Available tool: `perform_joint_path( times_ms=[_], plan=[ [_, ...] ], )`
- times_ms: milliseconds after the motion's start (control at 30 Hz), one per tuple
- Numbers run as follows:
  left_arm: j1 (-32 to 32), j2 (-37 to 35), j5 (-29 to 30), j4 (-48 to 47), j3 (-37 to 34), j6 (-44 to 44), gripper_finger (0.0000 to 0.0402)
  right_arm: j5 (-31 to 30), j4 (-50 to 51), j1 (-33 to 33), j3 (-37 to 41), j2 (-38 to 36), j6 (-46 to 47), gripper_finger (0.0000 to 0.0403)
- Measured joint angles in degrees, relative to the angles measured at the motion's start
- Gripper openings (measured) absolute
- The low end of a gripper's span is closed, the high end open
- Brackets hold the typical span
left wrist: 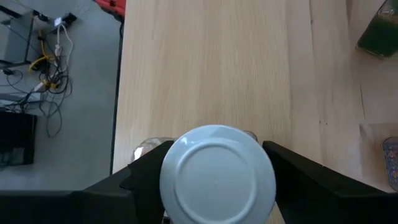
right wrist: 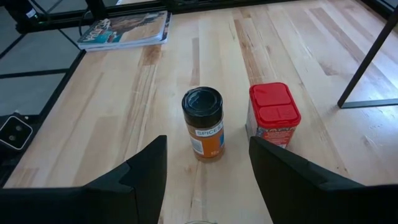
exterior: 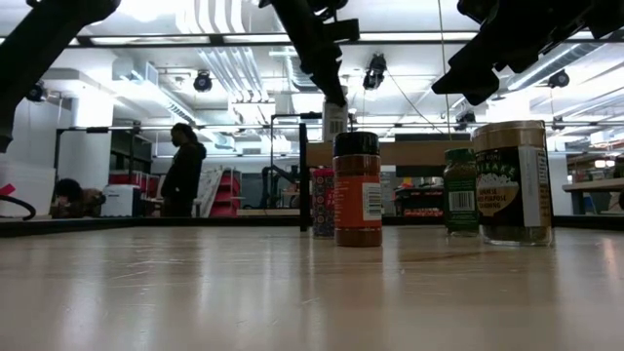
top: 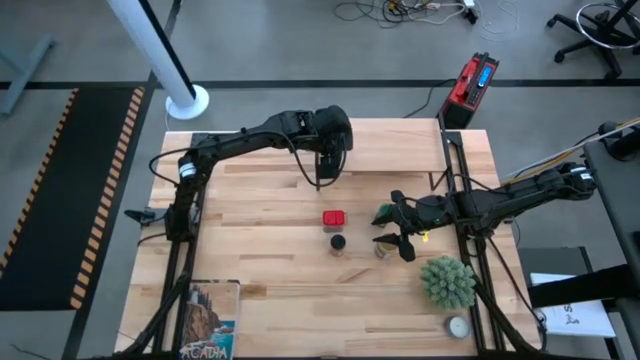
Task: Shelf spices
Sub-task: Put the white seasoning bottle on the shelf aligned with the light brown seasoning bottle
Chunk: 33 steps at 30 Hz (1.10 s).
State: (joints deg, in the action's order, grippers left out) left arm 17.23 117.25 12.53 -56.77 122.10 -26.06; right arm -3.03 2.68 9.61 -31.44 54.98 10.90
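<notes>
My left gripper (top: 322, 168) is over the left end of the shelf (exterior: 390, 154), shut on a white-lidded spice jar (left wrist: 217, 174). The shelf stands at the table's far middle on thin dark side panels (exterior: 304, 175). Toward the table's middle stand the red square tin (top: 334, 218), a black-lidded jar of orange spice (top: 338, 242), a green-lidded jar (exterior: 460, 190) and a bigger jar (exterior: 512, 180). My right gripper (top: 392, 230) hovers open above these last two, pointing at the black-lidded jar (right wrist: 203, 123) and the tin (right wrist: 273, 114). My left gripper pinches the white-lidded jar between its two fingers (left wrist: 146, 177), one on each side just under the lid's rim (left wrist: 171, 186). The fingers come from above, pointing down. The jar (exterior: 334, 122) is upright; the black-lidded jar in front hides whether its bottom touches the shelf.
A spiky green plant (top: 447, 282) and a flat white round tin (top: 458, 326) sit at the near right corner. A magazine (top: 210, 320) lies at the near left edge. A person (exterior: 183, 171) stands in the room beyond the table.
</notes>
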Motion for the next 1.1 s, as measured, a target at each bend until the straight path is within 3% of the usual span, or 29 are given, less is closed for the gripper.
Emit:
perform_joint_path(
  times_ms=[1100],
  plan=[
    [-0.02, -0.04, 0.52, 5.73, 0.00, -6.41, 0.0219, 0.00, 0.00, 0.00, 0.02, 0.00, 0.02, 0.0204]
  ],
)
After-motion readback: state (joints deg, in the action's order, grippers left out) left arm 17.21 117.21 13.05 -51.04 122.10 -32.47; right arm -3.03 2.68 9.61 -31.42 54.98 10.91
